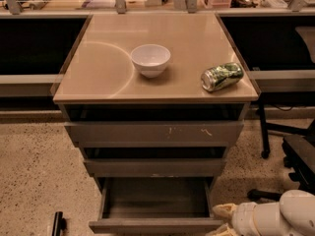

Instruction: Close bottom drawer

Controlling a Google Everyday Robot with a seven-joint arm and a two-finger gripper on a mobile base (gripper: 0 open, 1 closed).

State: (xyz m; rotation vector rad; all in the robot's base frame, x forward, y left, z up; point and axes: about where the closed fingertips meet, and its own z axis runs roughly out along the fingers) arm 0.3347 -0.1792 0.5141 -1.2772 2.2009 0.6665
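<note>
Speckled floor surrounds a grey cabinet; its tan top carries a white bowl and a crushed can. Camera view: the bottom drawer stands pulled well out at the cabinet's foot. The gripper sits low at the right, just beside the drawer front's right end, fingers apart, holding nothing. Judgement: approach step, push not yet begun. The next move calls for meeting the flat front squarely and pressing straight inward.
</note>
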